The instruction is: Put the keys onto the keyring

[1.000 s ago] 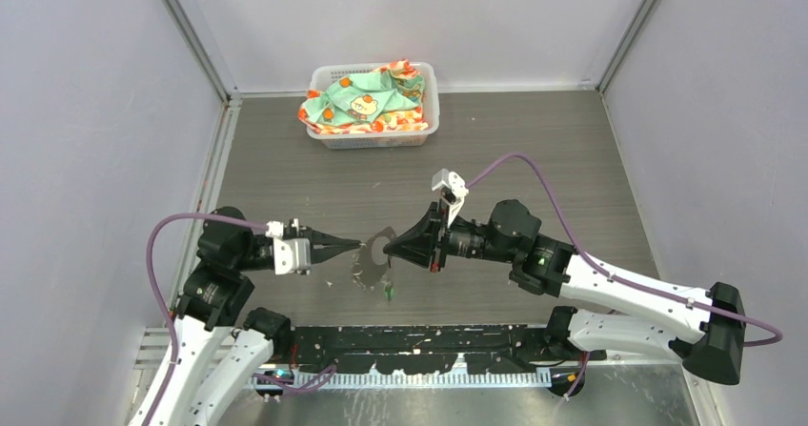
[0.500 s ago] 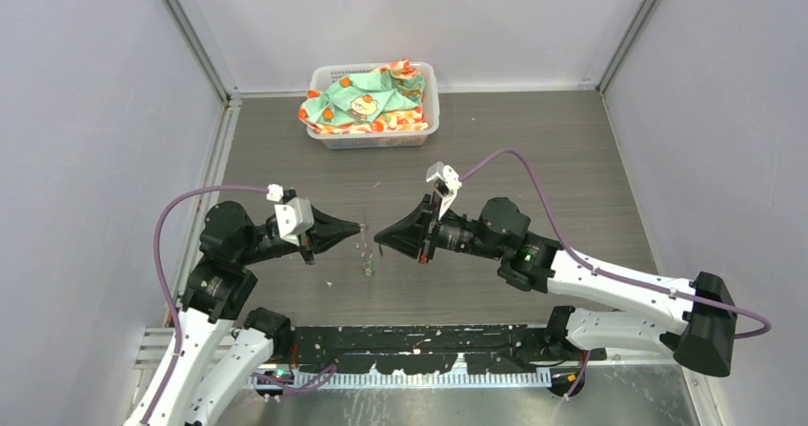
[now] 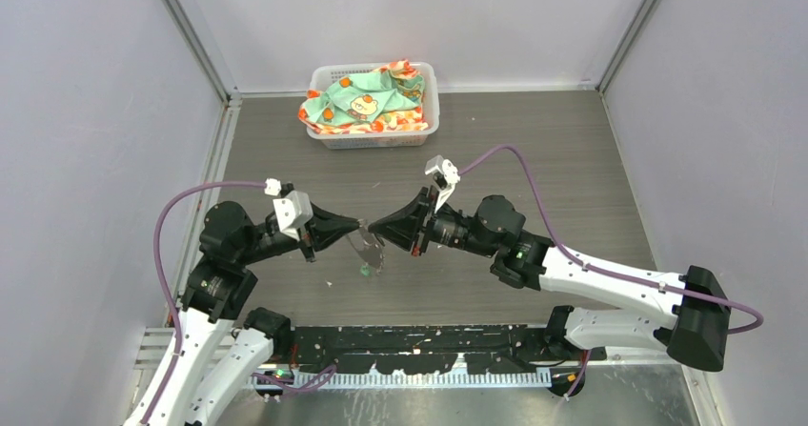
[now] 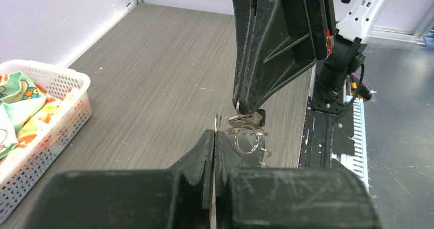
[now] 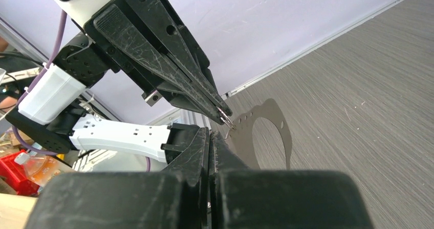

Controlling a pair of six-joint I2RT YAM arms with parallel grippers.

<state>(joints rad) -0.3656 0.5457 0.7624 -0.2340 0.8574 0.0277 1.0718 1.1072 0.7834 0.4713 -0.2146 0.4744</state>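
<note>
The left fingers (image 3: 338,228) and the right fingers (image 3: 395,228) meet tip to tip above the counter (image 3: 534,159), both pairs pressed together with no gap showing. The keyring (image 5: 269,108), a thin grey loop with small holes along its edge, hangs between the two tips, clear of the counter. The left fingers seem to pinch its edge. The right fingers appear to nip one key (image 4: 244,120), a small piece of metal right at their tips. The green key (image 3: 363,272) dangles lowest, under the keyring. A dark bit beside the right tips may be the black key's head, but it is too small to be sure.

So the pick-up is done: ring and keys are all raised and gathered in one spot between the arms. I cannot tell whether either key is actually threaded on the loop or merely hanging next to it. As I judge it, the threading is in progress or barely finished. What remains is confirming both keys ride on the ring, then letting go.
</note>
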